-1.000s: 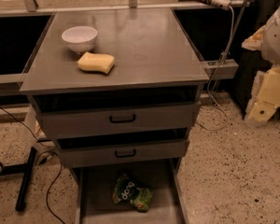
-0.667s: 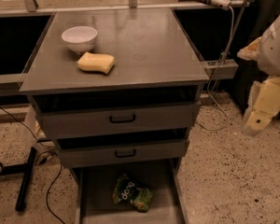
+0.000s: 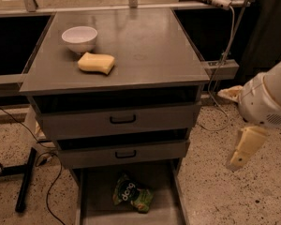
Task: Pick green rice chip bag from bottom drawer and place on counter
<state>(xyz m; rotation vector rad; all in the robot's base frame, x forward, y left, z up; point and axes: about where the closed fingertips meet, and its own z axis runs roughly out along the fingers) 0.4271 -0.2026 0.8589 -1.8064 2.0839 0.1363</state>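
The green rice chip bag (image 3: 132,196) is seen lying in the pulled-out bottom drawer (image 3: 164,212), near its back edge and midway between the side rails. It is not moved since a second ago. Right of the cabinet, the gripper (image 3: 243,150) is held apart from everything, now lower than before. It stands fully open. On the counter (image 3: 145,46), a yellow sponge (image 3: 96,63) lies toward the front left corner, with a white bowl (image 3: 79,38) just behind it.
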